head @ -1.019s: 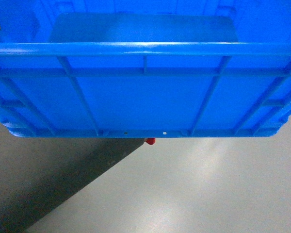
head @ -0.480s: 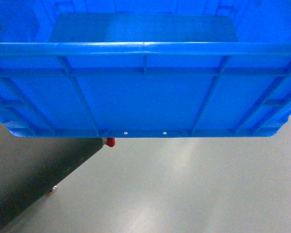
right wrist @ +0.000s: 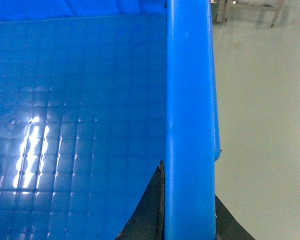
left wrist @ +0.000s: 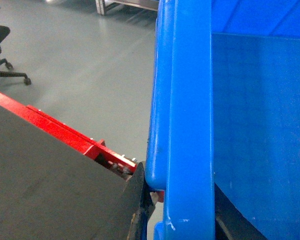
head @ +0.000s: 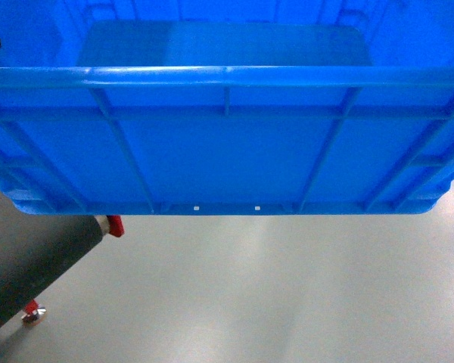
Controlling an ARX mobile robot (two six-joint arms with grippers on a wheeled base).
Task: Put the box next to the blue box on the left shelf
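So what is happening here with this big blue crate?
The robot is carrying a large blue crate with both arms, above a grey floor. The left gripper clamps the crate's left rim and the right gripper clamps the right rim. The crate looks empty inside. A dark surface with red frame parts lies at the lower left. No shelf is in view.

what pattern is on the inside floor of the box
A fine embossed square grid, all blue, on the box floor; clearest in the right wrist view.

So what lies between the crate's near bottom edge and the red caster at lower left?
In the head view, a dark panel and bare grey floor lie between the crate and the red caster.
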